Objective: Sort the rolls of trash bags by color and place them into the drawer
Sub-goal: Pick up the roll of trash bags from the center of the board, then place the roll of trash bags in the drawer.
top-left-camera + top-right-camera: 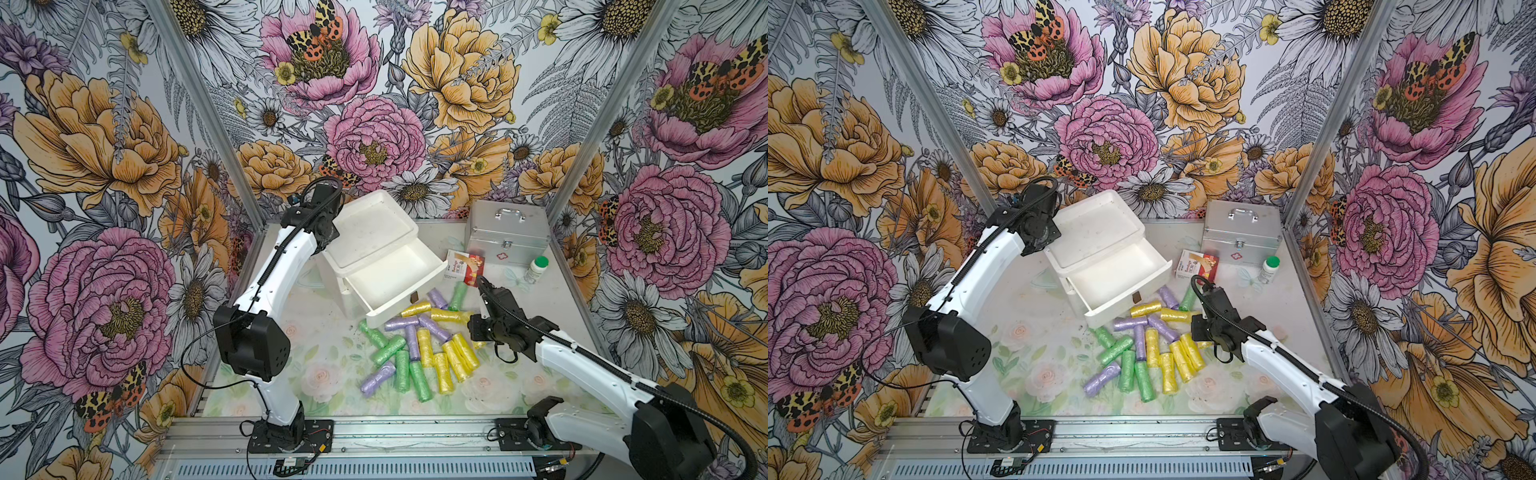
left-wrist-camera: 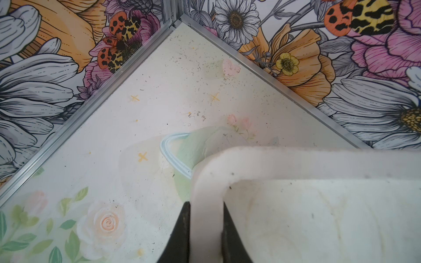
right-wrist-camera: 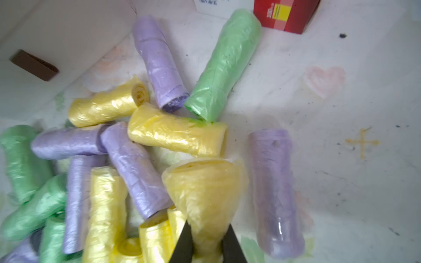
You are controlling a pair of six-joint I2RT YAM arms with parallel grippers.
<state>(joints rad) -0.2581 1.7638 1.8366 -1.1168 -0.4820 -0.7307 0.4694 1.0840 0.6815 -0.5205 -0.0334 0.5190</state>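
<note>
bright, even light fills both top views, leaving only soft shadows under the rolls of trash bags [image 1: 415, 345]. in the wrist views the white rim [image 2: 296, 157] and the nearest yellow roll [image 3: 205, 189] are blurred.

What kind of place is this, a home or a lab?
Probably a robot test booth, not a home: left arm and right arm bolted to an aluminium rail, flowered wall panels in metal frames around a small table, rolls of trash bags laid out as props.

Yellow, green and lilac rolls of trash bags [image 1: 424, 347] lie jumbled just before the open, empty drawer [image 1: 407, 301].
</note>
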